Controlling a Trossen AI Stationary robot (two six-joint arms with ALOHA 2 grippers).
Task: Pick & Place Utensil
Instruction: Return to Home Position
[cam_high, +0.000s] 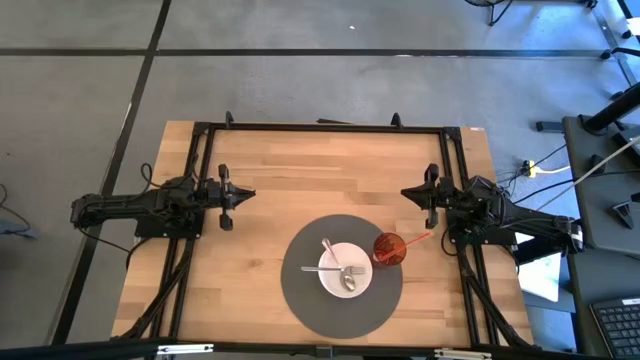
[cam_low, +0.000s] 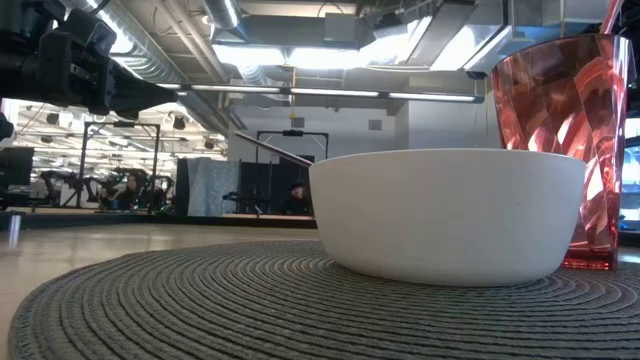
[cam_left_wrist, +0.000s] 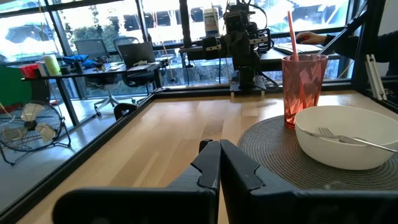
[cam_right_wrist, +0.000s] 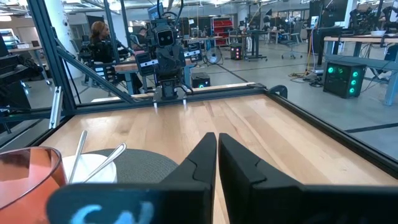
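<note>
Orange cup (cam_low: 560, 150) cropped at low view's edge; left and right jaws closed, empty.

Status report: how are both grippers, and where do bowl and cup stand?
Left gripper, right gripper: at table sides, jaws shut, empty. White bowl with fork on gray mat, orange cup with straw right of it. Nothing in the way.

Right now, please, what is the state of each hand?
Left hand: closed, empty, parked at the left side.
Right hand: closed, empty, parked at the right side.
</note>
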